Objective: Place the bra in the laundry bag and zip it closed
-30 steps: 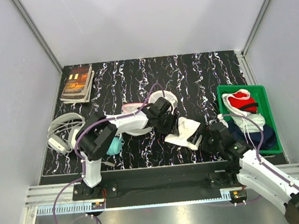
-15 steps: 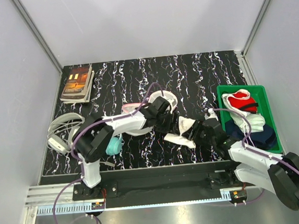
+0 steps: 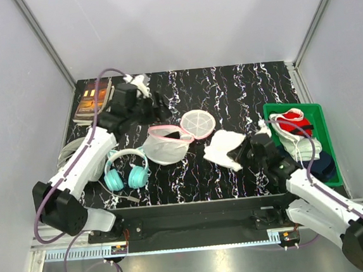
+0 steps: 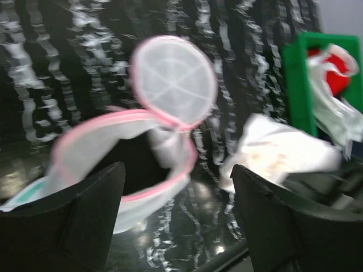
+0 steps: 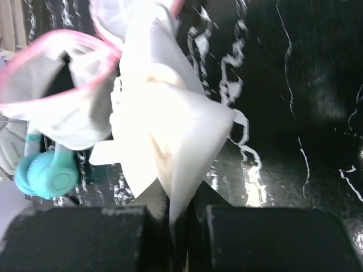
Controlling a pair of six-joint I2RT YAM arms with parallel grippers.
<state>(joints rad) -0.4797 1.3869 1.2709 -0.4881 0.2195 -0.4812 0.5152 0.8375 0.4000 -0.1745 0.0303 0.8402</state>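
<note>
Pale grey walls; black, white-veined tabletop.

R fingers pinched on white garment, pink-trim mesh laundry bag upper-left, teal headphones below it

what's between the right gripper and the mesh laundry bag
A white garment, pinched in the right gripper, is held up off the table short of the open laundry bag; the top view shows it.

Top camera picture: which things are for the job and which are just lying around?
For the job: mesh bag, white garment pinched by the right gripper.
Lying around: teal headphones, books, green bin of clothes.
</note>
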